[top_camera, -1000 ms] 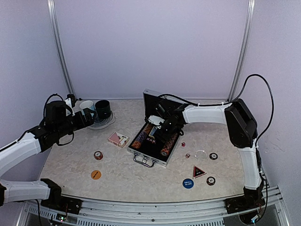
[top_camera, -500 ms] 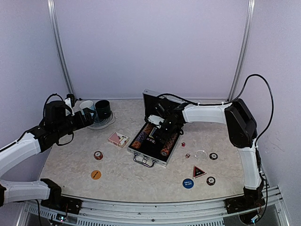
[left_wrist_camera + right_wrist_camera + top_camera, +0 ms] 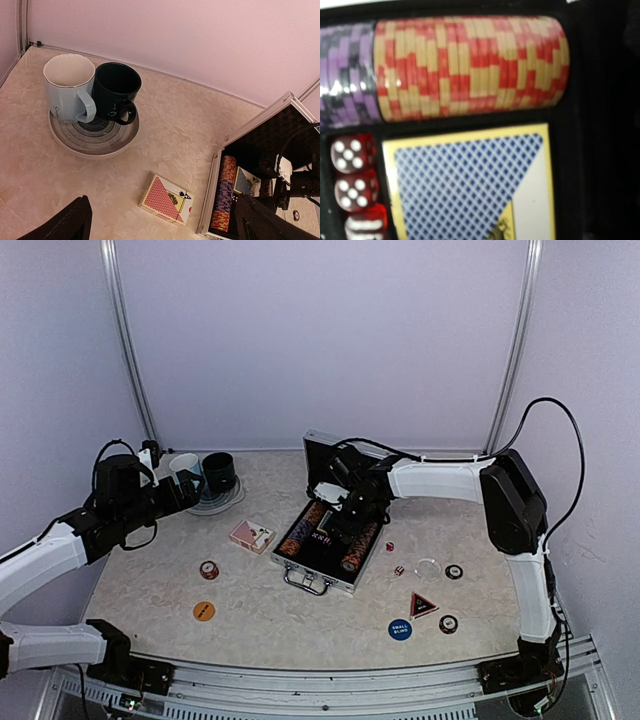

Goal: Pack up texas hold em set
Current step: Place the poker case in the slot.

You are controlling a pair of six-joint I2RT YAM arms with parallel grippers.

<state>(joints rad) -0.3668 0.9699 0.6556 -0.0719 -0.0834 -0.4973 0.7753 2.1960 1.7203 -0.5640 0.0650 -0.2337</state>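
Marbled table [image 3: 270, 615], two decks [image 3: 167, 198], two mugs [image 3: 70, 87]

plain lilac walls [image 3: 320, 340], marbled tabletop [image 3: 270, 600]

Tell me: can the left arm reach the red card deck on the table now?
Probably yes: the red card deck lies alone on the table ahead of the open left gripper, nothing between.

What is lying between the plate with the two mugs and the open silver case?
Only a red-backed card deck lies there, flat and untouched. The left wrist view shows it best.
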